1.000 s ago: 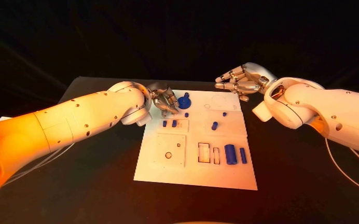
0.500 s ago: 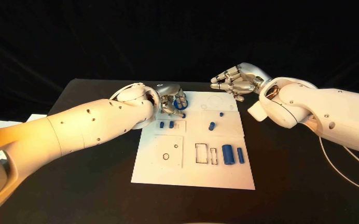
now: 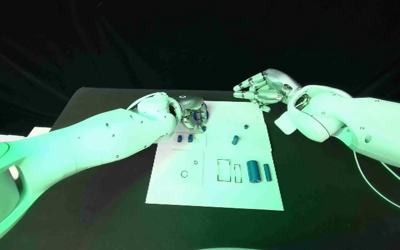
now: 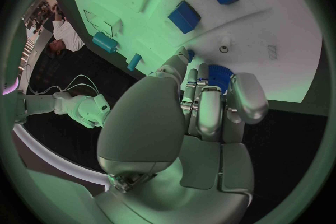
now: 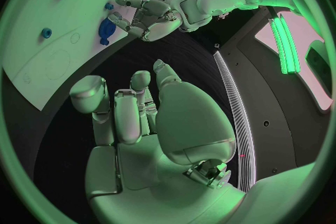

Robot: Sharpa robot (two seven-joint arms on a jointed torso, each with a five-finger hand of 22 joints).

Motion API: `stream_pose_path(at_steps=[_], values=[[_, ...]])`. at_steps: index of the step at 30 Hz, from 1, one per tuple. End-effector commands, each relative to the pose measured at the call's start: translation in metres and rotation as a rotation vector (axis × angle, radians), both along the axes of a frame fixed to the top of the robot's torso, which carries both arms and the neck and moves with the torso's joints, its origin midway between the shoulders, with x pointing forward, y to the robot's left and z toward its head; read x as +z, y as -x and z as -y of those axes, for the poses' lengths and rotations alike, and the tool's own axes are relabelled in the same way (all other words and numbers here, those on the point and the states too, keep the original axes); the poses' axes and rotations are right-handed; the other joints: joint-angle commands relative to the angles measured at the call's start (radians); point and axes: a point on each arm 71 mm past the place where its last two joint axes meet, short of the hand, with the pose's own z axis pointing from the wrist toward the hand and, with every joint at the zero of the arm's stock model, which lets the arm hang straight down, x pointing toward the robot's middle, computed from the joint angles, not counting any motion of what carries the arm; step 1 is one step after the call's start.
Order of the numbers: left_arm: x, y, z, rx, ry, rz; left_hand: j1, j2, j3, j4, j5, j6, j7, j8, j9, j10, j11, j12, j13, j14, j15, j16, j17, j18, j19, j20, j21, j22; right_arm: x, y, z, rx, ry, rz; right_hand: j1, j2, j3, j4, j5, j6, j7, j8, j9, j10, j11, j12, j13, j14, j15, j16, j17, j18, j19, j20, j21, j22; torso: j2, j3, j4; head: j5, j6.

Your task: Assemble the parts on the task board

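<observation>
- Where a second ago the round blue part (image 3: 198,115) lay in plain sight on the task board (image 3: 218,195) beside the left hand (image 3: 191,113), the fingers have since come over it and now curl about it near the board's far left corner.
- Whether those fingers actually grip the part or only rest around it, I cannot tell; in the left wrist view its toothed blue rim (image 4: 218,74) peeks out between the fingertips (image 4: 209,117).
- Its long axis cannot be told under the fingers.
- Off the board's far right corner, the right hand (image 3: 265,90) has stayed above the table (image 3: 100,198), fingers loosely curled in, holding nothing.
- On the board's near right part, two blue cylinders (image 3: 252,172) lie side by side, long axes running from the near edge towards the far edge.
</observation>
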Motion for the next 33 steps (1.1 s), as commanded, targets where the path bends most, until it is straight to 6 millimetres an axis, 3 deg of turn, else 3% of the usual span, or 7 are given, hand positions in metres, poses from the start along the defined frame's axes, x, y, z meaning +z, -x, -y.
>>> stream_pose_path(at_steps=[1,8,18,33], values=[[-0.003,0.0,0.003,-0.008,-0.043,-0.012,0.01,0.013,0.014,-0.003,0.006,0.011,0.0,-0.008,-0.002,0.011,-0.002,-0.006,-0.003,0.032,-0.007,0.006,-0.001,-0.017,0.027,-0.006,0.008,0.006,0.0,0.001,-0.002,0.019,-0.003,0.004,0.006,0.001,0.003,-0.002,0.004,-0.009,-0.001,0.002,0.001,-0.006,-0.001,-0.002,-0.001,0.03,0.007,-0.006,-0.001,0.017,-0.004,0.001,-0.004,-0.001,0.0,-0.0007,-0.0007,-0.001,0.001],[-0.006,-0.001,0.008,-0.017,-0.034,-0.009,0.011,0.011,0.038,-0.006,0.005,0.024,0.0,-0.015,-0.005,0.028,-0.005,-0.012,-0.01,0.034,-0.009,0.006,-0.011,-0.022,0.03,-0.008,0.042,0.033,0.0,0.001,-0.003,0.021,-0.002,0.004,0.007,0.002,0.003,-0.002,0.004,-0.009,-0.001,0.002,0.001,-0.006,0.0,-0.002,-0.001,0.03,0.007,-0.006,0.0,0.017,-0.004,0.001,-0.004,0.0,0.0,0.0003,-0.0003,0.004,0.0],[-0.008,0.0,0.012,-0.024,-0.026,-0.015,0.011,0.007,0.065,-0.009,0.006,0.034,-0.001,-0.024,-0.009,0.045,-0.007,-0.02,-0.017,0.037,-0.011,0.007,-0.023,-0.025,0.033,-0.009,0.066,0.053,0.0,0.001,-0.004,0.024,0.0,0.003,0.008,0.002,0.003,-0.002,0.004,-0.009,-0.001,0.002,0.001,-0.006,0.0,-0.001,0.0,0.03,0.007,-0.006,0.0,0.017,-0.003,0.001,-0.004,0.0,-0.001,0.0014,0.0011,-0.002,-0.004],[-0.012,-0.001,0.013,-0.015,-0.03,-0.054,0.022,0.02,0.15,-0.034,0.006,0.097,-0.011,-0.021,-0.006,0.105,-0.02,-0.035,-0.021,0.036,-0.022,0.011,-0.039,-0.028,0.032,-0.017,0.091,0.078,0.0,0.002,-0.004,0.028,0.004,0.0,0.012,0.003,0.005,-0.004,0.003,-0.009,-0.001,0.003,0.001,-0.005,-0.001,0.001,0.001,0.031,0.007,-0.006,0.001,0.017,-0.003,0.001,-0.004,0.0,-0.001,-0.0001,0.0005,0.0,-0.007]])
